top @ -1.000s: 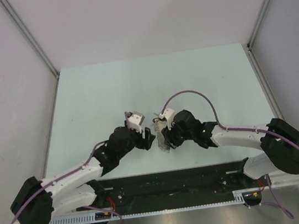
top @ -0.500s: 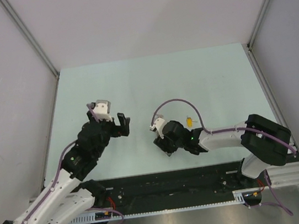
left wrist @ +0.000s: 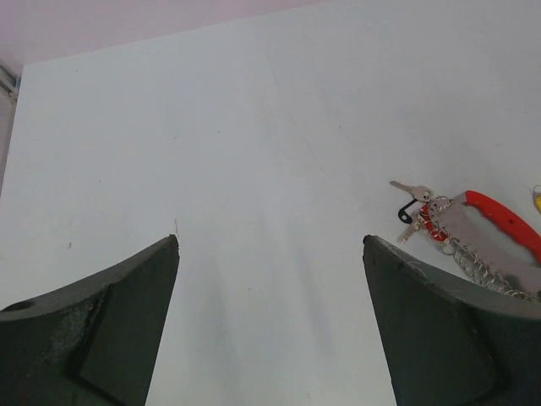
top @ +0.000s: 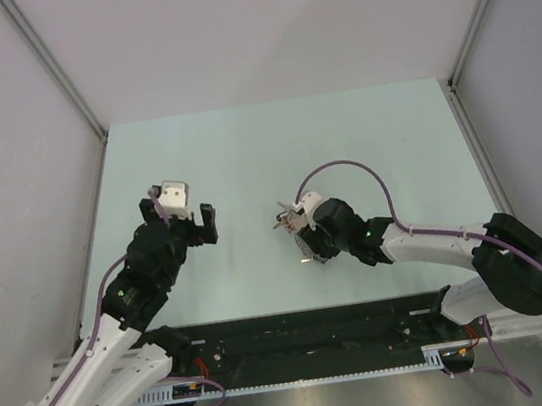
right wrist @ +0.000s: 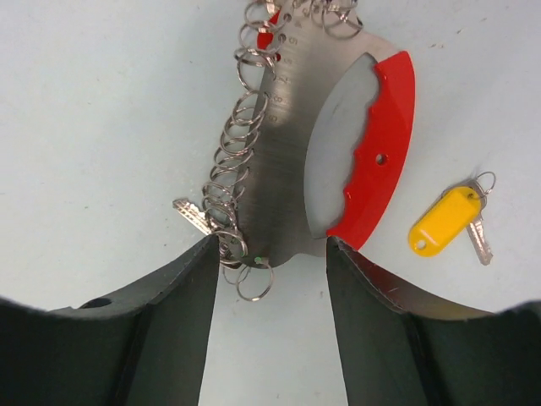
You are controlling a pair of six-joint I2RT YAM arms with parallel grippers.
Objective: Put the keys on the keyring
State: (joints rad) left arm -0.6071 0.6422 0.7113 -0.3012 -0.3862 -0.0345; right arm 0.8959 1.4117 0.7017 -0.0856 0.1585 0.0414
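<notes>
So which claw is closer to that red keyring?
Right. The right gripper straddles the keyring end-on; the left gripper hangs open off to its side, well apart.

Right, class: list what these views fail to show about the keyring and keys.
Right wrist: keyring top cut by the upper edge; whether the right gripper clamps it unclear.
Top view: that gripper mostly covers it.
Left wrist: yellow key cut by the right edge; that edge also cuts off the keyring's end.

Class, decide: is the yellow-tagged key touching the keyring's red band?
Apart. The right wrist view shows bare table between the yellow-tagged key and the keyring's red band.
</notes>
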